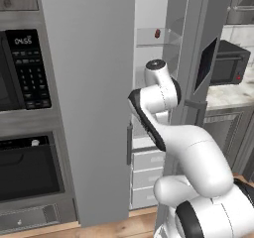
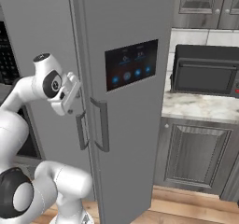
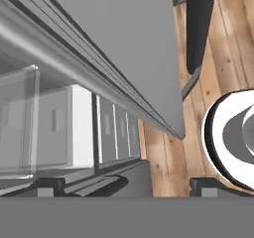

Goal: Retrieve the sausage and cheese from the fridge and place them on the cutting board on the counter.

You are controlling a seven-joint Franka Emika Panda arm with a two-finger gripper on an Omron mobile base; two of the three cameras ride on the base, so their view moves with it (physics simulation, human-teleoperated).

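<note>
- Sausage (image 1: 157,33) appeared as a small reddish-brown spot on an upper glass shelf inside the fridge (image 1: 94,83), seen through the gap between the doors in the left base view; too small to make out its lie on the shelf
- It looked light, short and round in section, probably somewhat soft and apt to roll, so a hold across its middle with the pads either side of its width seemed the safest choice
- Cheese could not be made out in these pictures; as a small firm chunk it would likely be light and best pinched across two flat faces
- Tool (image 3: 124,190) stood released, its two dark tips wide apart at the bottom of the hand view, with nothing between them
- Tool pointed down along the edge of the fridge door toward the white drawers (image 3: 54,128) and the wooden floor (image 3: 198,48), well below the shelf with the sausage
- Right fridge door (image 2: 126,92) stood partly swung out, its bar handles (image 2: 100,125) just beside the robot's wrist
- Worktop (image 2: 200,106) lay to the right with a black toaster oven (image 2: 205,71) on it; the cutting board could not be made out
</note>
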